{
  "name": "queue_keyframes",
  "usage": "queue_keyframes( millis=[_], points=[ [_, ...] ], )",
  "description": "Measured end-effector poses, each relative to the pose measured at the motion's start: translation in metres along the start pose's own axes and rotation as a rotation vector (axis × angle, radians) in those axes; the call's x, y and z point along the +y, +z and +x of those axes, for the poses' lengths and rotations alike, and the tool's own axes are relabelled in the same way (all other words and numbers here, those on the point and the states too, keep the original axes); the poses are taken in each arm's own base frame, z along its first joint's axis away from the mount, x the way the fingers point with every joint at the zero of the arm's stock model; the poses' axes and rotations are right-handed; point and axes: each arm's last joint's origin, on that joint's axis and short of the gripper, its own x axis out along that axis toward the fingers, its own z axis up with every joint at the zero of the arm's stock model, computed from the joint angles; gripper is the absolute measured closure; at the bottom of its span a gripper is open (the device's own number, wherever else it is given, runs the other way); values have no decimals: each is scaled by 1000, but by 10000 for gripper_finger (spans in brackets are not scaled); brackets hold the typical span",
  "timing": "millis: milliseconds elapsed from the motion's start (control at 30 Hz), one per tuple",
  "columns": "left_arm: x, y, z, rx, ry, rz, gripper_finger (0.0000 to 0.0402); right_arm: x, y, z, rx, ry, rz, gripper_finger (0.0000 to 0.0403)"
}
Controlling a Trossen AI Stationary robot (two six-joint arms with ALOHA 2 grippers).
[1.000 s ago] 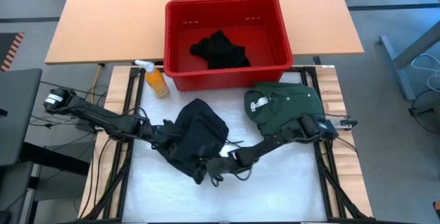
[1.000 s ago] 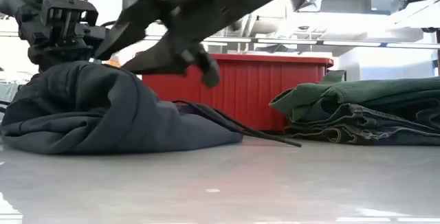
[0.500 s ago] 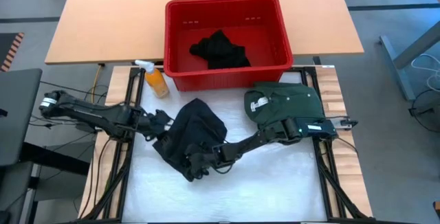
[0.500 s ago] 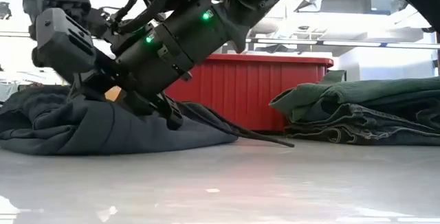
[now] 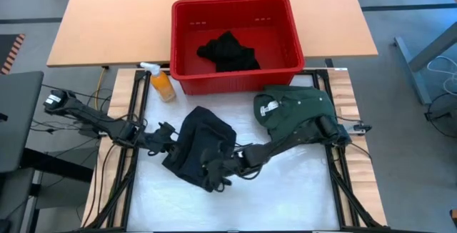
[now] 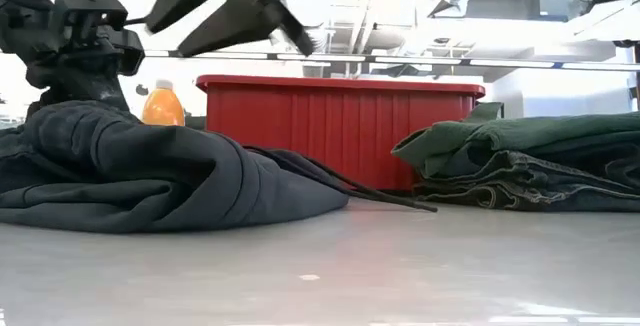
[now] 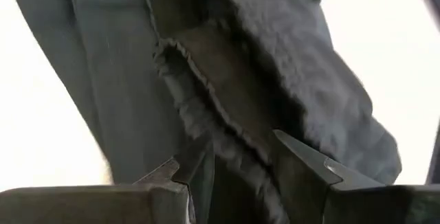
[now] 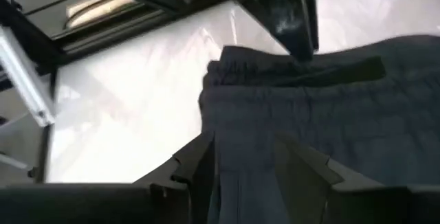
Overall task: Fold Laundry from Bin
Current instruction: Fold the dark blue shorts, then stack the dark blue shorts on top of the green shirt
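The charcoal garment is soft matt cloth; the left wrist view shows a fuzzy, napped inner face and a frayed seam edge, and the right wrist view a gathered elastic waistband. The folded green garment is heavier matt woven cloth with a small pale label. The bin is glossy red ribbed plastic. The white work surface is smooth with a faint sheen. The table behind is matt pale wood. The spray bottle is translucent orange plastic
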Motion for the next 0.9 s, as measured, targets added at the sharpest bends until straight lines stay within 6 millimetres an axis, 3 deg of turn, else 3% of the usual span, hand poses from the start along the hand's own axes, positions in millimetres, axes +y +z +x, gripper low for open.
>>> queue_keyframes(
  millis=[300,533,733,900],
  points=[
    [1,-1,2,-43,-15,38,268,-49,-23,-52,13,-61,233,234],
    [1,0,3,-78,9,40,205,-64,-46,-85,-99,-21,388,234],
    [6,-6,18,-69,117,52,141,-66,-58,-87,-89,-34,494,234],
    [11,-14,36,-38,200,16,120,-68,-74,-81,-45,-51,587,227]
  ],
)
